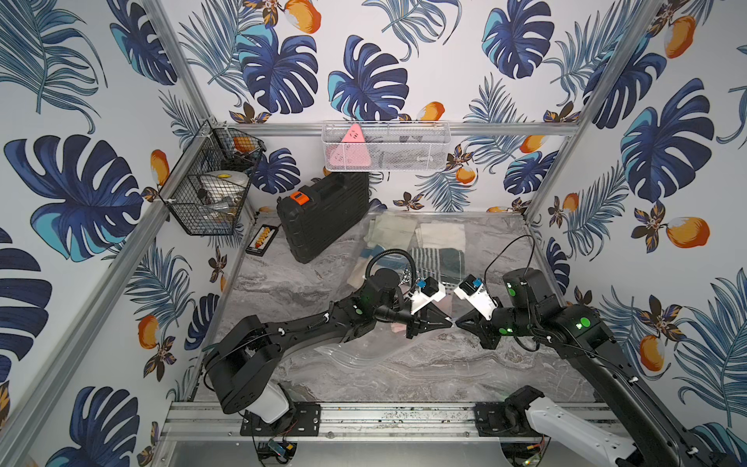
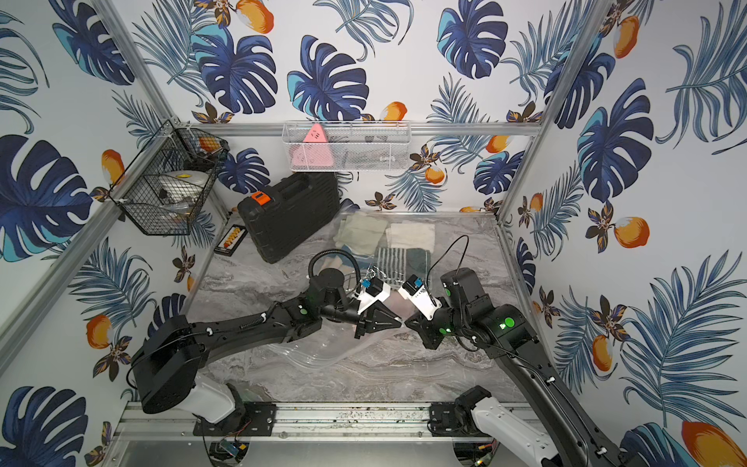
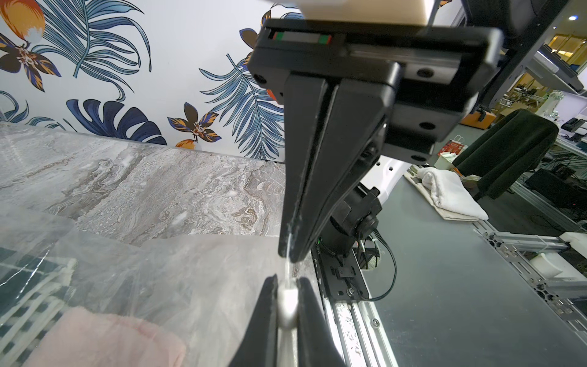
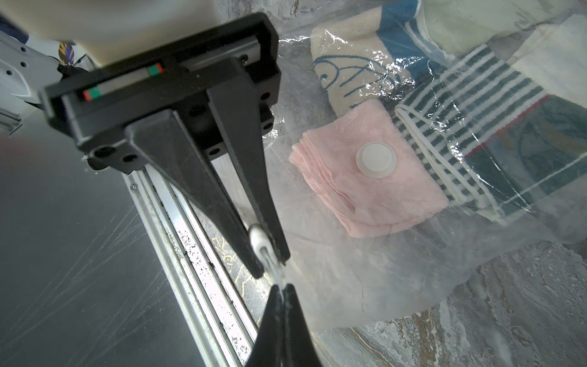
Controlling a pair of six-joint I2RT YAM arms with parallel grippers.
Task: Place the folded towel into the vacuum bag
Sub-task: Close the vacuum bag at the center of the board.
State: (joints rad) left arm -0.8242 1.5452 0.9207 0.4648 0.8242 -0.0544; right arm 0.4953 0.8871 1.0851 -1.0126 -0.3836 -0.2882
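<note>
We pinch zip strip (image 3: 287, 270) with right gripper; left gripper squeezes white clip (image 4: 257, 237). Pink towel (image 4: 384, 206) sits inside vacuum bag (image 4: 365, 286), under white valve (image 4: 376, 159), at 12 o'clock from both grippers, seen from above. We guess zipping step: next, slide clip along strip, gently.

In a top view we see the left gripper (image 2: 398, 323) and right gripper (image 2: 409, 324) tip to tip above the clear vacuum bag (image 2: 323, 351), with folded towels (image 2: 404, 238) at its far end, near a black case (image 2: 291, 214).
</note>
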